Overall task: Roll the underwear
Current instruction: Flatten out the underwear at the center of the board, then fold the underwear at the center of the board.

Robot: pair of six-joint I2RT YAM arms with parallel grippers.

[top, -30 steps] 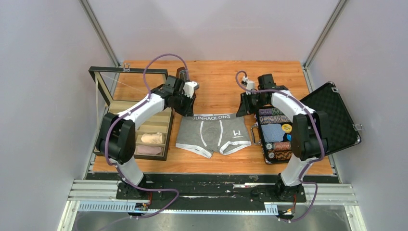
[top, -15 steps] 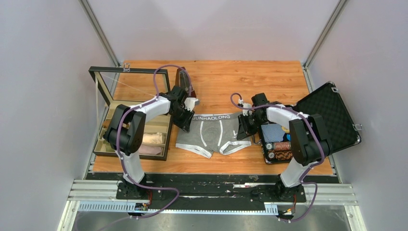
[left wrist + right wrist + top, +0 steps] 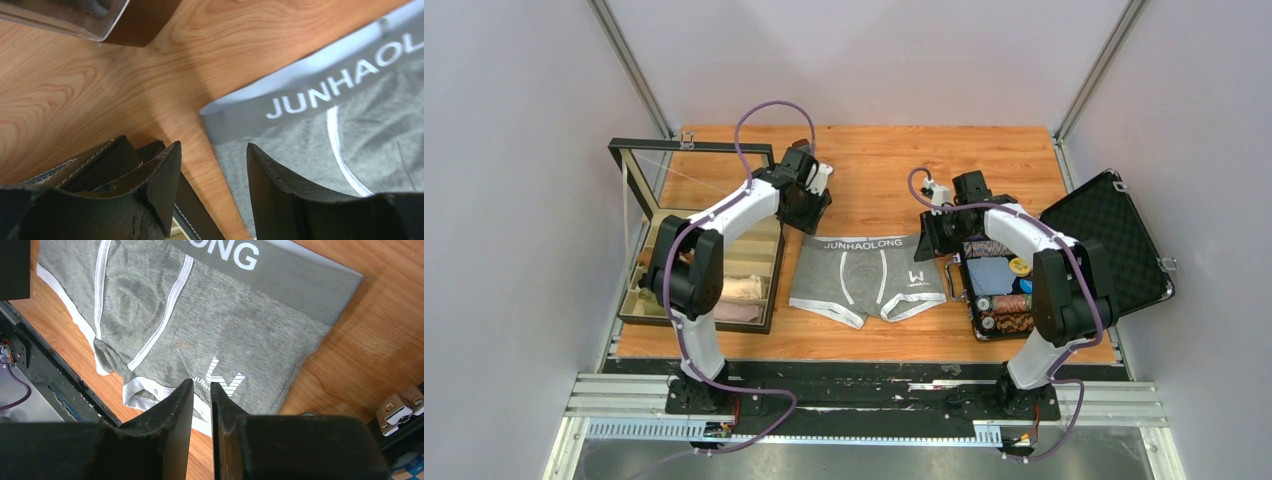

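The grey underwear [image 3: 867, 280] lies flat on the wooden table, waistband at the far side, white trim on the legs. My left gripper [image 3: 810, 214] hovers just beyond the waistband's left corner; in the left wrist view it [image 3: 212, 150] is open over bare wood, with the lettered waistband [image 3: 320, 95] to its right. My right gripper [image 3: 927, 240] hangs by the waistband's right corner. In the right wrist view its fingers [image 3: 201, 390] stand almost together with nothing between them, above the right leg of the underwear [image 3: 200, 325].
A wooden organiser box [image 3: 769, 290] with a raised glass lid [image 3: 694, 150] stands at the left, holding a beige roll [image 3: 742, 288] and a pinkish roll [image 3: 734, 312]. An open black case [image 3: 1114, 240] with patterned rolls [image 3: 999, 275] sits at the right, close to the underwear.
Half a second ago both grippers were closer to the near side; both have since moved back toward the far side. The underwear lies as before.
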